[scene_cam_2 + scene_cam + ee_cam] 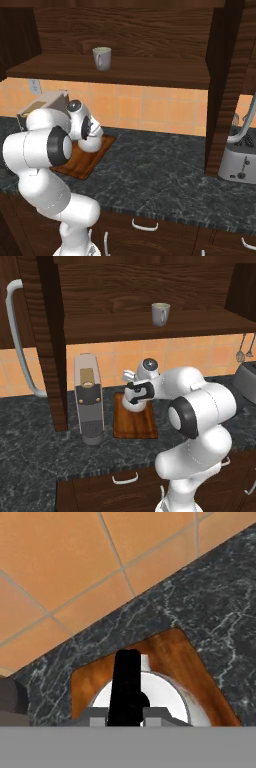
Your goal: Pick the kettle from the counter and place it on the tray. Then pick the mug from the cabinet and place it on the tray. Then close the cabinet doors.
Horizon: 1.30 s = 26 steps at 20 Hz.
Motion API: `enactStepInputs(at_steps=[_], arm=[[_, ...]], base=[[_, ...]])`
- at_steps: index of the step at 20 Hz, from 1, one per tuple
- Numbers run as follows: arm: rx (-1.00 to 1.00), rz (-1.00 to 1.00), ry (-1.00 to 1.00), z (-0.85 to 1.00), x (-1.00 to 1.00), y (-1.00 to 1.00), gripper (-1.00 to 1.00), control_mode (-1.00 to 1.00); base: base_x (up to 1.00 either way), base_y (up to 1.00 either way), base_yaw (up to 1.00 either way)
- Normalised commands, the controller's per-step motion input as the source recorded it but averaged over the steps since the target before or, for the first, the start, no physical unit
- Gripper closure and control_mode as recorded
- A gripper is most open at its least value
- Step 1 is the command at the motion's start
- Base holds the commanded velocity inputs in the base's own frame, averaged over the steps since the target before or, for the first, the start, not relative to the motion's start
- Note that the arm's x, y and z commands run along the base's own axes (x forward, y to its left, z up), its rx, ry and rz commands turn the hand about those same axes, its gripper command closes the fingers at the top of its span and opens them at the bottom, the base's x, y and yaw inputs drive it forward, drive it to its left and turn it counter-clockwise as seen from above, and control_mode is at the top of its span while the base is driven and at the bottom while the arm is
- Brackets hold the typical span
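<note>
No text, label, brand, number or sign can be read anywhere in these pictures
</note>
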Motion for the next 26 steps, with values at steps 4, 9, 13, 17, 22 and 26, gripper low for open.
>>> enactStepInputs(at_steps=[4, 9, 13, 17, 22, 26], arm=[[0.0, 0.0, 0.0, 0.04, -0.2, -0.01, -1.0, -1.0], [0.0, 0.0, -0.1, 0.43, -0.48, -0.07, -1.0, -1.0], [0.0, 0.07, -0.33, 0.88, -1.0, -0.38, -1.0, -1.0], [0.0, 0.24, -0.38, 0.45, -1.0, -0.73, -1.0, -1.0], [-0.1, 0.31, -0.04, 0.17, -0.73, -0.33, -1.0, -1.0], [-0.35, 0.05, 0.0, 0.95, -0.88, -0.35, -1.0, -1.0]], base=[[0.0, 0.0, 0.0], [0.0, 0.0, 0.0], [0.0, 0.0, 0.0], [0.0, 0.0, 0.0], [0.0, 0.0, 0.0], [0.0, 0.0, 0.0]])
